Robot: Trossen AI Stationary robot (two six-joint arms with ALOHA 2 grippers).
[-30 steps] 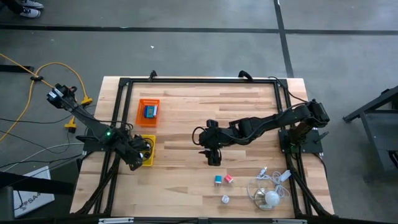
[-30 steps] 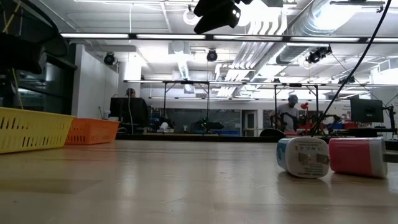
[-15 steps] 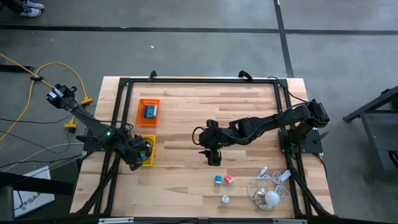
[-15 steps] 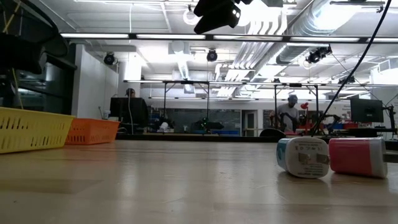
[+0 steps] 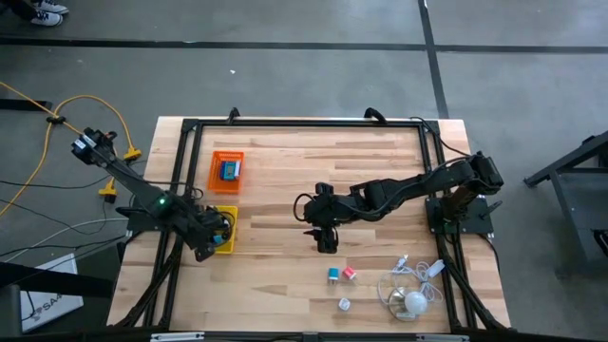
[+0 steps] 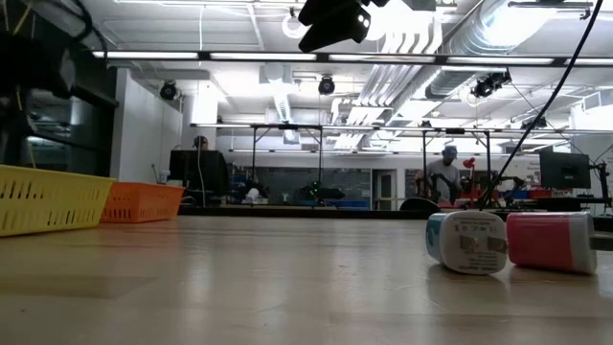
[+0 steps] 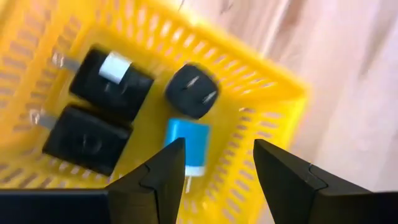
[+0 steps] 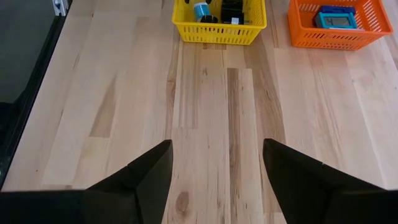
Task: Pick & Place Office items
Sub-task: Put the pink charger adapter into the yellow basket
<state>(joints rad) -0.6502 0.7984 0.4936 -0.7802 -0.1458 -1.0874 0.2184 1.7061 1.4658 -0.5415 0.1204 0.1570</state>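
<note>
Pale wood-plank bench (image 5: pixel 285 190) inside a black frame, grey floor around it; low view shows a bright workshop behind with a person (image 6: pixel 444 172) standing far off.

Landmark: yellow basket (image 5: pixel 226 231) at the bench's left edge.
- Left end effector (image 7: pixel 214 168) hangs directly over the basket, fingers spread wide, holding nothing. In the basket beneath it: a blue block (image 7: pixel 188 143), a round black plug (image 7: pixel 192 91), two black adapters (image 7: pixel 109 78).
- Orange basket (image 5: pixel 227 170) just beyond the yellow one, a blue item (image 5: pixel 229 170) inside.
- Right end effector (image 5: pixel 326 243) well right of the basket, mid-bench, fingers wide apart and empty.
- Farther right still, loose on the bench: teal block (image 5: pixel 333 275), pink block (image 5: pixel 349 274) close side by side, a white block (image 5: pixel 344 304) nearer the front edge, white cable bundle (image 5: pixel 410 291) beside them.
</note>
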